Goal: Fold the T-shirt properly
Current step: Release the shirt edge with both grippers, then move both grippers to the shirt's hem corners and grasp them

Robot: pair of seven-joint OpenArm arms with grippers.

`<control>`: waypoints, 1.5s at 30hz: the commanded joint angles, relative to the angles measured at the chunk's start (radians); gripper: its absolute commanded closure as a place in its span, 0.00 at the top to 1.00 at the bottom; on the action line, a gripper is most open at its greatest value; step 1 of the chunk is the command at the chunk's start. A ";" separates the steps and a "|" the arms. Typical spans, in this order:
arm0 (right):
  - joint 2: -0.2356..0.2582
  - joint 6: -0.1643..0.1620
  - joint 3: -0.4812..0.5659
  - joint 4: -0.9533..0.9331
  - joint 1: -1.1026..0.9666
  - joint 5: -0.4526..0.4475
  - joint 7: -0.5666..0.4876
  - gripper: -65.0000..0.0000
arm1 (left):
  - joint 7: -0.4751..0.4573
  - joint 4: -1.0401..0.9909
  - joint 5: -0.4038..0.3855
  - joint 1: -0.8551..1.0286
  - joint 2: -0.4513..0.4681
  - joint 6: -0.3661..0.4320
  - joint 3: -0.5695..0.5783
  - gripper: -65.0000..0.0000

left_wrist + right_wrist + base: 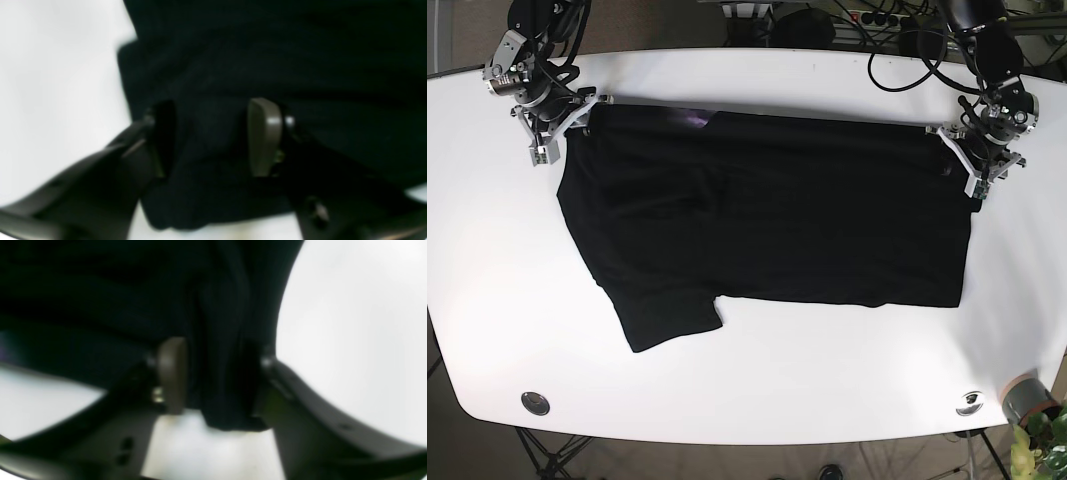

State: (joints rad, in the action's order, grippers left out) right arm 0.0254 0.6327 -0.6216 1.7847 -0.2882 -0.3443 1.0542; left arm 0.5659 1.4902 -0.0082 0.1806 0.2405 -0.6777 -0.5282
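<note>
While both grippers are still closing on the black cotton T-shirt (767, 215), left gripper (213, 140) and right gripper (217, 380) are at the far corners, not yet holding them; next, probably fold toward the near hem.

You see a plain black T-shirt (767, 215) with a small purple patch (697, 119) at its far edge, on a white table (757, 385). Your grippers' pads (263, 136) look olive-grey, though the wrist views are blurred. A grey can (1027, 397) sits at one corner.
</note>
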 commanded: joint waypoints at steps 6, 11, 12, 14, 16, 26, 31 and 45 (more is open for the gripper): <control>0.009 0.006 -0.005 -0.006 -0.004 -0.022 -0.015 0.10 | -0.001 -0.036 0.020 0.020 0.016 -0.004 -0.005 0.22; 0.009 0.008 -0.007 -0.001 -0.024 -0.023 -0.015 0.08 | -0.001 0.008 0.018 0.079 0.016 -0.004 -0.008 0.21; 0.009 0.008 -0.007 0.000 -0.030 -0.023 -0.015 0.08 | 0.001 0.017 0.018 0.092 0.016 -0.004 -0.008 0.21; 0.012 0.014 -0.008 0.027 -0.046 -0.025 -0.015 0.08 | 0.001 0.046 0.015 0.129 0.016 -0.004 -0.028 0.21; 0.018 0.032 -0.007 0.056 -0.070 -0.025 -0.015 0.08 | 0.001 0.074 0.015 0.159 0.016 -0.004 -0.056 0.22; 0.017 0.028 -0.010 0.134 -0.124 -0.025 -0.013 0.38 | 0.035 0.128 0.014 0.193 0.016 0.000 -0.073 0.28; 0.018 0.032 -0.034 0.157 -0.115 -0.025 -0.013 0.66 | 0.145 0.197 0.011 0.130 0.016 0.000 -0.071 0.51; 0.054 0.026 0.013 0.182 0.082 -0.014 -0.012 0.66 | 0.204 0.290 0.020 -0.082 0.016 -0.003 -0.069 0.56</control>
State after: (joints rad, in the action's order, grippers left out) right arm 0.0669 0.6548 -0.6224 1.9495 -0.2272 -0.3401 1.0584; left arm 0.7925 1.7649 0.0143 0.1287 0.2405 -0.6865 -0.5949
